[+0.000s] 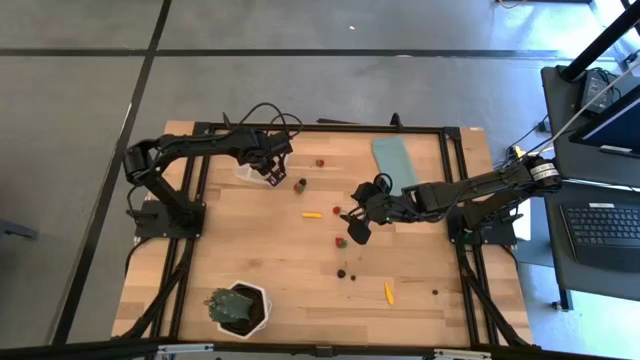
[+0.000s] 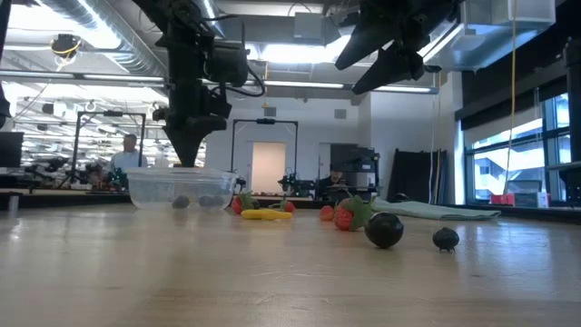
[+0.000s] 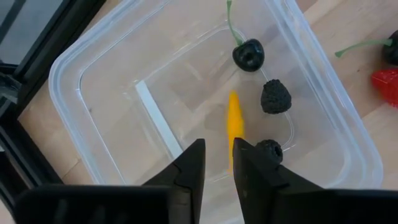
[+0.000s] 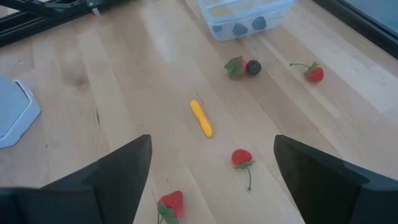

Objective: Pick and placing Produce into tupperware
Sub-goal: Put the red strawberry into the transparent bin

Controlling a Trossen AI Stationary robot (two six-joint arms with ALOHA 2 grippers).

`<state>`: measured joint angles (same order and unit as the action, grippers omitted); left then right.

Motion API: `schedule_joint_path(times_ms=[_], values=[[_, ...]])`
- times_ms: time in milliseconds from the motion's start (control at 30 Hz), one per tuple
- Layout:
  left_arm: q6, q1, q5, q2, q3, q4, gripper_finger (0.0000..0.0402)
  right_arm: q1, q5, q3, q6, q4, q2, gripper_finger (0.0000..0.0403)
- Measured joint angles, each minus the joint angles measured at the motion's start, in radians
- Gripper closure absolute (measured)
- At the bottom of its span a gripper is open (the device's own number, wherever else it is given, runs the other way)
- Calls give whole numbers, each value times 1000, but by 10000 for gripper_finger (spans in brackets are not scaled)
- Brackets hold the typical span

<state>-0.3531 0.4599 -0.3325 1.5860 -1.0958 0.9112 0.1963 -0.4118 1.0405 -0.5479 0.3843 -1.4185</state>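
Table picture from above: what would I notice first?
Probably the clear tub at the far left, with the left claw hanging just over it and a yellow piece and dark berries already inside. Next, the right claw, spread wide above little fruits scattered mid-table.

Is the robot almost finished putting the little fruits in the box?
Not yet. The tupperware already holds a cherry, two dark berries and a yellow-orange piece. The left end effector hovers over it, nearly closed and empty. The right end effector is open above a strawberry. Several pieces, like the yellow one, are on the table.
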Motion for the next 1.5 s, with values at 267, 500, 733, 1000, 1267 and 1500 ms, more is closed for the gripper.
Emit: schedule_joint_path(times_ms=[267,500,733,1000,1267,1500], values=[[65,-27,95,-16,0,-53,293,0,0,0,2,0,0,64],[72,-106,171,-16,-1,-220,229,0,1,0,3,0,0,64],[91,-158,179,-14,-1,-280,211,0,1,0,4,2,0,64],[122,-161,209,-14,-1,-302,217,0,1,0,2,1,0,64],[101,-161,232,-2,-1,-354,217,0,1,0,-1,1,0,64],[100,-161,220,-2,-1,-354,217,0,1,0,-20,1,0,64]])
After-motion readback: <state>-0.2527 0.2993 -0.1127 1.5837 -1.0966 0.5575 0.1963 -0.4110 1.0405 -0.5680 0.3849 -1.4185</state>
